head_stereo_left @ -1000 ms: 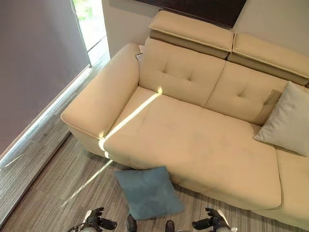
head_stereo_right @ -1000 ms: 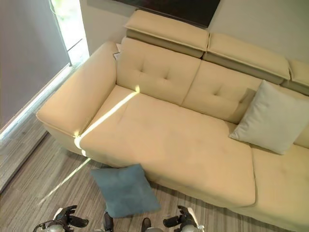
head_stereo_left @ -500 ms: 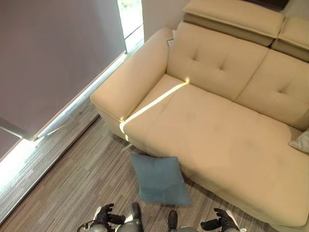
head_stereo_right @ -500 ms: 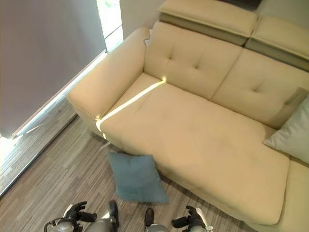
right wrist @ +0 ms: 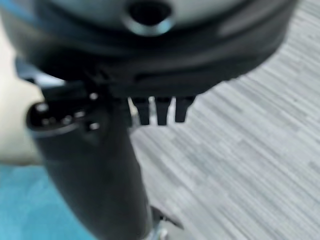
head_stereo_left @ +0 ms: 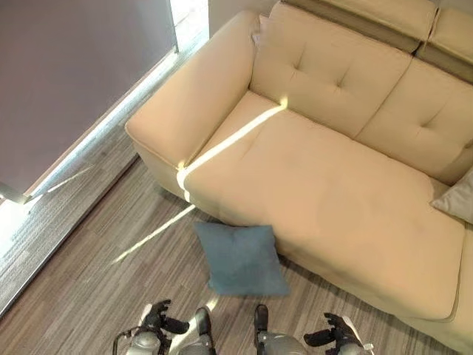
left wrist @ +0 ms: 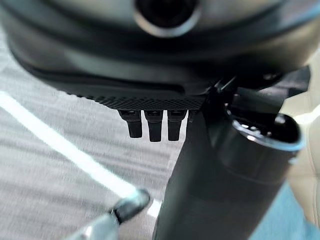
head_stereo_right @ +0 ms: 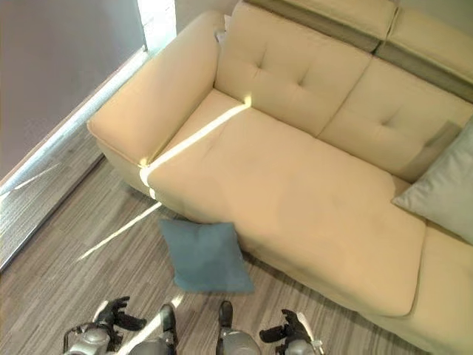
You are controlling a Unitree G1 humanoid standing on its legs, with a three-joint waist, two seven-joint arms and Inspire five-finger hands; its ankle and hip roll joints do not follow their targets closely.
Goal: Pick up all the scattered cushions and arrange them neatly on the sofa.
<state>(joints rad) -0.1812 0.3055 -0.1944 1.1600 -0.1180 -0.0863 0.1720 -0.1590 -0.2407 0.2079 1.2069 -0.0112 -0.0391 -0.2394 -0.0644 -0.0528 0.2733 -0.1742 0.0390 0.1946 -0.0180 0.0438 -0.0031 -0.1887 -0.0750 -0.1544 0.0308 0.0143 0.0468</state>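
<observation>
left eye: blue cushion (head_stereo_left: 241, 259) is propped up on the wood floor (head_stereo_left: 81, 288), its far edge right up against the front of the beige sofa (head_stereo_left: 325, 200). My left hand (head_stereo_left: 159, 322) and right hand (head_stereo_left: 332, 334) hang low over the floor, holding nothing.
right eye: same deal, plus a grey cushion (head_stereo_right: 443, 196) propped against the sofa back at my right, well apart from the blue one.
left wrist: my fingers (left wrist: 153, 124) are straight and relaxed, nothing in them, floor past them.
right wrist: fingers (right wrist: 162, 111) loose and empty too, a bit of blue cushion off to one side.
</observation>
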